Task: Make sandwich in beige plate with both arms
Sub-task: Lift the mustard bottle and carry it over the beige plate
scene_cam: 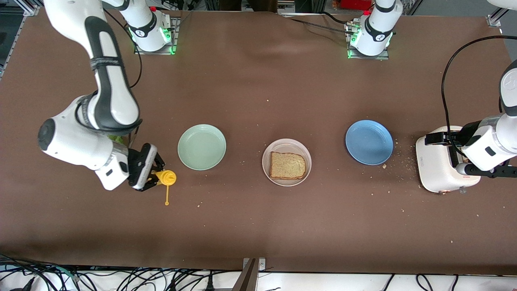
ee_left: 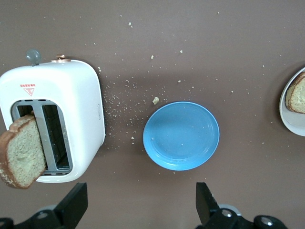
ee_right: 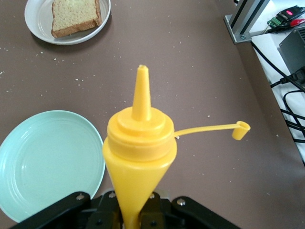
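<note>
Right hand (scene_cam: 155,178) gripping yellow squeeze bottle (scene_cam: 166,177), bread slice (scene_cam: 287,165) on beige plate (scene_cam: 267,155) well apart

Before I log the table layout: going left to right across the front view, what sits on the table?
Yellow plastic squeeze bottle, round mint-green plate, beige plate holding a wholemeal bread slice, round blue plate, white toaster.

Glossy plastic squeeze bottle (ee_right: 139,162), smooth glossy white toaster (ee_left: 62,114), matt brown felt-like table (scene_cam: 258,226)
</note>
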Robot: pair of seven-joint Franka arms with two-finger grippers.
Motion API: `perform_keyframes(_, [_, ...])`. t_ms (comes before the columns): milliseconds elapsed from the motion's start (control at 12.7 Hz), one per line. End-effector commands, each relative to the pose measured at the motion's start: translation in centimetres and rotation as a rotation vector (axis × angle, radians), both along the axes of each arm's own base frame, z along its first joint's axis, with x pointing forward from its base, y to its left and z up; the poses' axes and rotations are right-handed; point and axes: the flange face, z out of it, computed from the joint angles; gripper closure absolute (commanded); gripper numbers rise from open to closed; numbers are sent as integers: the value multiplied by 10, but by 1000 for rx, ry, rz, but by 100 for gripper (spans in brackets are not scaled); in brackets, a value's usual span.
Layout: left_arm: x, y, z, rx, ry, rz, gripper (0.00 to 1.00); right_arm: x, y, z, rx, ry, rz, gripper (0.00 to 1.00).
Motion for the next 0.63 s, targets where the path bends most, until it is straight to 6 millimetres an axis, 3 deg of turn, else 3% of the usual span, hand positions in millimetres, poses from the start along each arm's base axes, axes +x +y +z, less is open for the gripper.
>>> perform_keyframes(0, [-2, -1, 3, 43, 5, -2, 0, -2, 34, 17, -102, -20, -11, 100])
perform_keyframes(237, [-2, -1, 3, 43, 5, -2, 0, -14, 89, 37, -257, -74, 5, 100])
perform_keyframes(552, [-2, -1, 3, 43, 5, -2, 0, -50, 178, 38, -413, -147, -39, 100])
